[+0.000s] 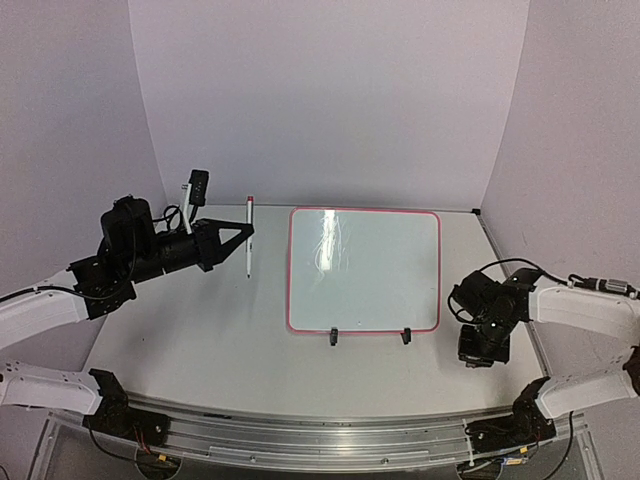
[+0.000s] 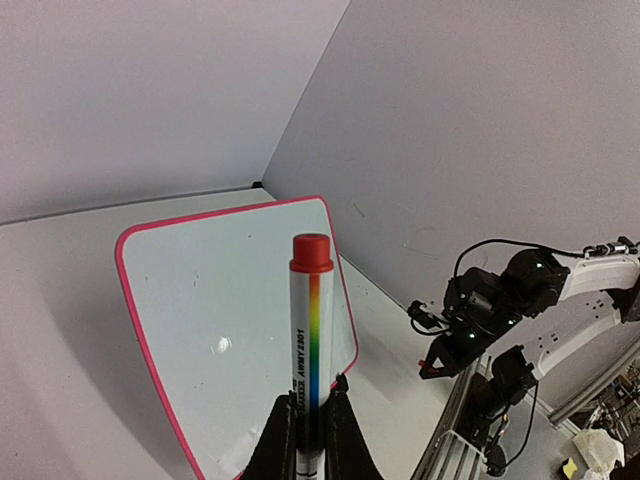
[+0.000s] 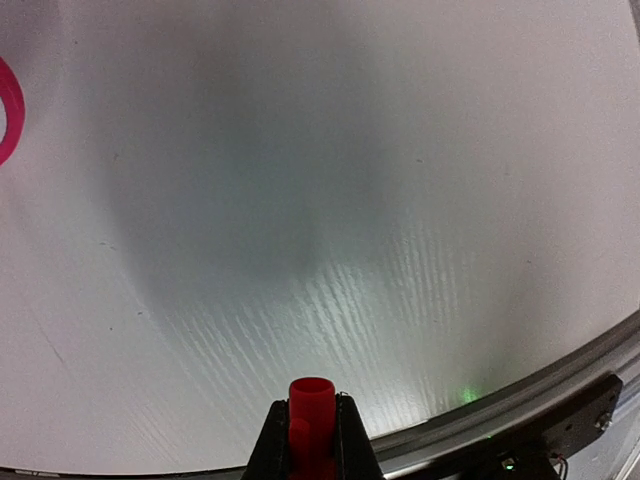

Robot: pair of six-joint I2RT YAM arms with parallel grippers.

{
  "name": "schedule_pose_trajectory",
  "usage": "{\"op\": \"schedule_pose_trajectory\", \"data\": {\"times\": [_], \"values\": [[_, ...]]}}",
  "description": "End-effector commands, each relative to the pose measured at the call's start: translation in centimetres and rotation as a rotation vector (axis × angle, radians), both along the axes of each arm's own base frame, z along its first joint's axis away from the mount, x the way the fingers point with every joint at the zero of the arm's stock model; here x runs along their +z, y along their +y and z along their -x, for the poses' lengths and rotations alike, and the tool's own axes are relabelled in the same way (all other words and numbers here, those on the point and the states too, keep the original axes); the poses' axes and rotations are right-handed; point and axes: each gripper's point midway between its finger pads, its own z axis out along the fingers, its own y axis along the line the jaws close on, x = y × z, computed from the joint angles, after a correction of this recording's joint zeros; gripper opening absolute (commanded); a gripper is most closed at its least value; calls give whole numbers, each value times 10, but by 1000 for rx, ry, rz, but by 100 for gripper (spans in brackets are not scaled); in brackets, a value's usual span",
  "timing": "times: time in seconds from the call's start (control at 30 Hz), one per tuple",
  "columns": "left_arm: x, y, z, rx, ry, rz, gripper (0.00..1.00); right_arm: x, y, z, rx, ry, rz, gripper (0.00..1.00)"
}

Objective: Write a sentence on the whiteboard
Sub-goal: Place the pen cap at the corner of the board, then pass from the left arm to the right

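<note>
- Left of the whiteboard (image 1: 365,270), above the bare surface (image 1: 200,340), my left pincer (image 1: 245,233) is clamped shut around a marker (image 1: 249,240). It holds the marker upright, red end up and thin end down.
- That pose reads to me as ready to write: the pen is vertical, lifted off the surface, and near the board's left edge but not yet over it.
- On the far side, my right pincer (image 1: 478,350) points down just off the board's near right corner, closed on a red cap (image 3: 311,400). The cap's hollow mouth shows between the jaws in the right wrist view.
- Parking the cap there keeps it clear of the writing arm, I reckon.
- The whiteboard sits mid-surface with a pink frame all round. I cannot tell whether it lies flat or slightly propped.
- Its face shows only glare streaks and no sentence that I can see, so I judge the writing has not begun.
- Around it are 2 small black feet (image 1: 333,337) at the board's near edge, a metal rail (image 1: 320,425) by my bases, and plain pale walls.
- Nothing lies between the marker and the board.
- My cautions are these: the right arm sits close to the right corner and could crowd the end of a long line, and the unclamped board may slide under pen pressure.
</note>
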Motion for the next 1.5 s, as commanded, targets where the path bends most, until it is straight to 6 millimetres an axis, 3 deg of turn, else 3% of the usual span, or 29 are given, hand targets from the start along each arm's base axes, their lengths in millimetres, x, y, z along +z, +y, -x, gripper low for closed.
{"op": "schedule_pose_trajectory", "data": {"times": [0.0,0.2,0.47,0.67,0.8,0.97,1.07,1.1,1.33,1.4,1.47], "values": [[7,-12,10,-98,-49,10,0,-20,39,-26,74,-57,-153,1],[10,-14,12,-108,-53,29,0,-36,39,-34,114,-55,-120,3],[3,-23,14,-162,-37,34,0,-57,48,-30,106,11,-142,17],[-1,-33,14,-209,-29,18,0,-54,48,-28,94,5,-155,26],[-4,-44,16,-270,-33,-2,0,-41,49,-27,91,-20,-180,36],[-7,-59,14,-340,-39,-28,0,-1,50,-27,126,-98,-229,59],[-7,-69,15,-389,-45,-34,0,37,68,-32,204,-195,-354,73],[-7,-72,15,-407,-46,-36,0,53,79,-33,252,-229,-419,78],[-9,-106,36,-590,-80,-63,0,186,190,-50,655,-496,-1021,80],[-12,-119,43,-631,-87,-83,0,223,215,-55,755,-583,-1128,80],[-15,-130,49,-669,-89,-100,0,244,238,-57,853,-635,-1164,80]]}}
